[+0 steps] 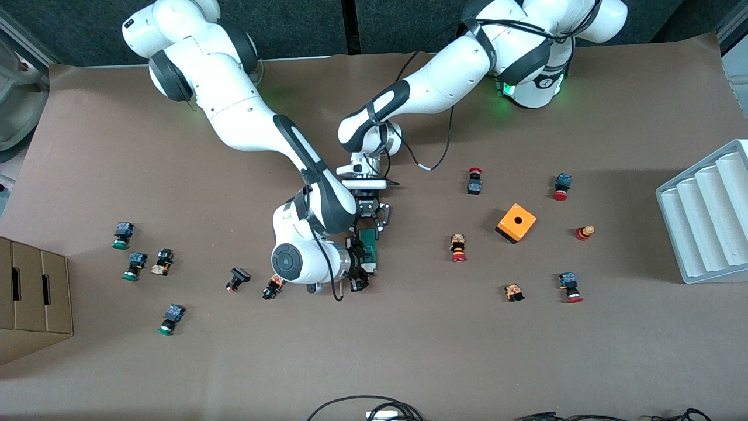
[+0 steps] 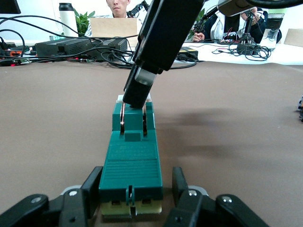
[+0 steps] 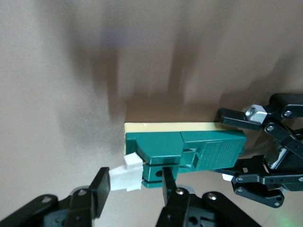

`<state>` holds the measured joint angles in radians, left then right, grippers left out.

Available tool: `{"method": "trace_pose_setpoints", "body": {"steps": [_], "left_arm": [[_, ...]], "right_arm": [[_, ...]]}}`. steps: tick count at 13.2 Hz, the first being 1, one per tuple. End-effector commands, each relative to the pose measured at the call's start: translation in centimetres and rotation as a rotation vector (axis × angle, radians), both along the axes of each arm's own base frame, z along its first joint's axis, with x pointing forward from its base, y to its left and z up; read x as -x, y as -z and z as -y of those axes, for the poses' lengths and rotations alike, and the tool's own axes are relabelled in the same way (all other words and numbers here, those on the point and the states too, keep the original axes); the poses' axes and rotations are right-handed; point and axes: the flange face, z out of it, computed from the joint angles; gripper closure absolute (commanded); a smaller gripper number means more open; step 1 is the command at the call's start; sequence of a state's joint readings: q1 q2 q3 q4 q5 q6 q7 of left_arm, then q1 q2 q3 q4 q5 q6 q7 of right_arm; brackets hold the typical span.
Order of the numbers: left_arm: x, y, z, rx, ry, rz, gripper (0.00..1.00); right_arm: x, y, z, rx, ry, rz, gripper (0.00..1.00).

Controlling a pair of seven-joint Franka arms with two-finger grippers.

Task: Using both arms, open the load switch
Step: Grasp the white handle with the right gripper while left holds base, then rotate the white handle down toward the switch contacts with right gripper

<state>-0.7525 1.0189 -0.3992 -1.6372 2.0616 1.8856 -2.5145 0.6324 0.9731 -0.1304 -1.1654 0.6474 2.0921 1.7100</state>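
Two end effectors met at mid-counter (image 1: 409, 351): the left end effector (image 2: 132, 198) straddled one end of the dark green load switch (image 2: 131, 156), while the right end effector (image 3: 135, 182), part-open, straddled its white piece (image 3: 127, 174). Small push buttons (image 1: 273, 286) and an orange cube (image 1: 516, 222) lay clear nearby.

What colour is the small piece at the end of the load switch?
White, on the dark green load switch; the small piece shows best in the right wrist view.
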Motion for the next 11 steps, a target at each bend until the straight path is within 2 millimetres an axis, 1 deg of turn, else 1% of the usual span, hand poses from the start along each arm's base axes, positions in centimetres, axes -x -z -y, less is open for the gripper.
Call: {"method": "trace_pose_setpoints", "body": {"steps": [1,5,9,11], "left_arm": [[0.0,0.7,0.1,0.001,0.004,0.014,0.36],[0.0,0.7,0.0,-0.006,0.003,0.018,0.36],[0.0,0.7,-0.1,-0.008,0.003,0.018,0.36],[0.0,0.7,-0.1,-0.008,0.003,0.018,0.37]], "right_arm": [[0.4,-0.2,-0.6,-0.015,0.001,-0.027,0.50],[0.9,-0.2,-0.2,-0.001,-0.009,-0.032,0.50],[1.1,-1.1,0.0,-0.002,-0.012,-0.039,0.50],[1.2,-1.2,0.0,-0.001,-0.014,-0.043,0.50]]}}
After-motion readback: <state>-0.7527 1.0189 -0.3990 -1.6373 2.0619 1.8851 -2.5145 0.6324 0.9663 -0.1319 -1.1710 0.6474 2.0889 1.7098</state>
